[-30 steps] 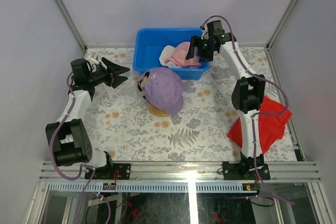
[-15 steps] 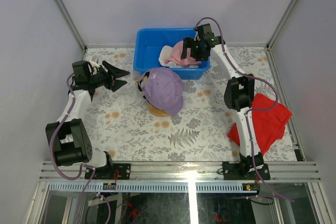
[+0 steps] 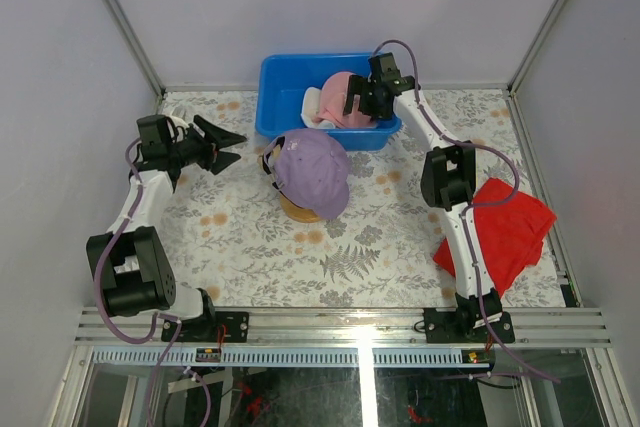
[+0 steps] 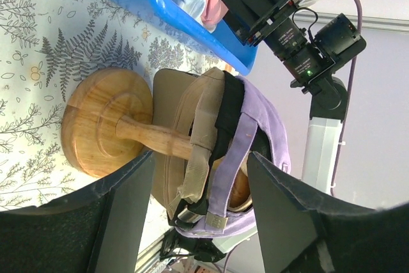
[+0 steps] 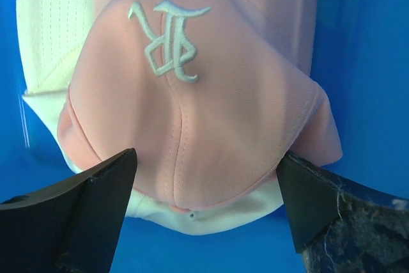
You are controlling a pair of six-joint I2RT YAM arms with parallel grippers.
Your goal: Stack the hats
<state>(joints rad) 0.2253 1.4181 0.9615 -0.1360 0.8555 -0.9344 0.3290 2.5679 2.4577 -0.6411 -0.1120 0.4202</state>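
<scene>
Right tool (image 5: 204, 164) wide open, straddling pink cap (image 5: 192, 113) in far blue bin (image 3: 272, 87), set for crown grab, nothing held. Left tool (image 3: 226, 145) half open, empty, hovers left of lavender-topped stack (image 3: 312, 169).

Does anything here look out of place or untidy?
Only the red cloth: it lies crumpled at the right edge of the flowered cover. The lavender cap sits on its wooden stand, the pink cap lies in the blue bin; nothing looks spilled or damaged.
</scene>
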